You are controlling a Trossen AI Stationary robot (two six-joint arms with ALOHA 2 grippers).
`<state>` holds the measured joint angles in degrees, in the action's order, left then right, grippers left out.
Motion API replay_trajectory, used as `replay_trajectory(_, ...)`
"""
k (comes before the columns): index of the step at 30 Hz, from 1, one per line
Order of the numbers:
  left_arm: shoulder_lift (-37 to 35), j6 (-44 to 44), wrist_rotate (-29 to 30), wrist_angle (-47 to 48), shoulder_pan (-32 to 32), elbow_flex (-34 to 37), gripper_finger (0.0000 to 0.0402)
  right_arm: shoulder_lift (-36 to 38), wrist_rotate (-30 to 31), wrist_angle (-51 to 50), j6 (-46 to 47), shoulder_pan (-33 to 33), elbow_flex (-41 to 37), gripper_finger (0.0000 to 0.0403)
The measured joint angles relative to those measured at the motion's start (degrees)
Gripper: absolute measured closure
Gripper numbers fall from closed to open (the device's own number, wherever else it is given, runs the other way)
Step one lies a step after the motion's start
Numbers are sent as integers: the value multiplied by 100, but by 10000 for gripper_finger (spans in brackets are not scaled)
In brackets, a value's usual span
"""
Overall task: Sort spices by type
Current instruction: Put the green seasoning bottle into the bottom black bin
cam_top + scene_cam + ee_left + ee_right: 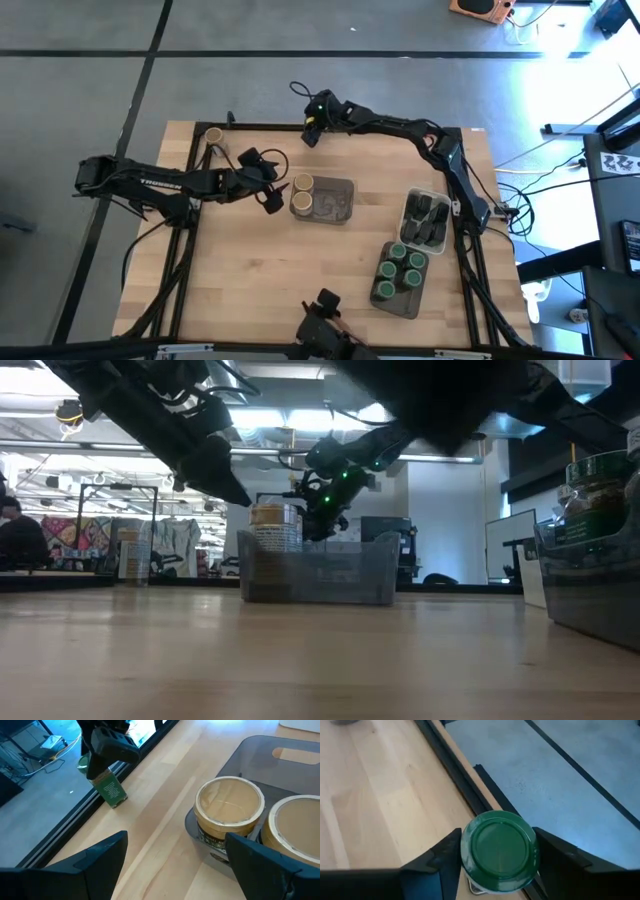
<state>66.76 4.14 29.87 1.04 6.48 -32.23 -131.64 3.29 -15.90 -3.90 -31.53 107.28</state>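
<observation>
A round spice jar with a green lid stands upright on the table by its far edge; it also shows in the left wrist view as the green jar. My right gripper is over it, closed on its top. My left gripper hovers open beside the grey tray, close to the nearer of two tan-lidded jars standing in it. Another tan-lidded jar stands on the table at the far left corner. My right gripper pinches the green-lidded jar between its two fingers at the rim of the lid, one finger on each side. The fingers slant down onto it from above. The jar stays upright with its base on the table.
A clear tray with dark tins and a tray of several green-lidded jars sit at the right. A black rail runs along the table's far edge, right beside the held jar. Bare wood lies in the middle and near left.
</observation>
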Motion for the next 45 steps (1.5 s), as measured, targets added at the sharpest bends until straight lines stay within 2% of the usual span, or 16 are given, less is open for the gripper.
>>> replay_trajectory(6,0,22,0,28,0,0,70,477,-42,-682,-445,225,-35,194)
replay_trajectory(14,2,31,0,43,0,0,70,2222,-185,-2479,-821,985,-22,194)
replay_trajectory(22,2,37,0,46,0,0,70,3642,177,-3845,-676,1982,-7,194)
replay_trajectory(27,2,37,0,45,-2,0,70,4083,258,-4527,-190,2671,-24,194)
replay_trajectory(34,2,26,2,43,0,0,70,4269,817,-5396,675,3591,-26,194)
replay_trajectory(41,2,-30,2,171,0,0,70,4346,1354,-5530,1253,4745,-87,194)
replay_trajectory(45,2,-44,2,190,0,0,70,4550,1679,-5485,1775,5334,-549,194)
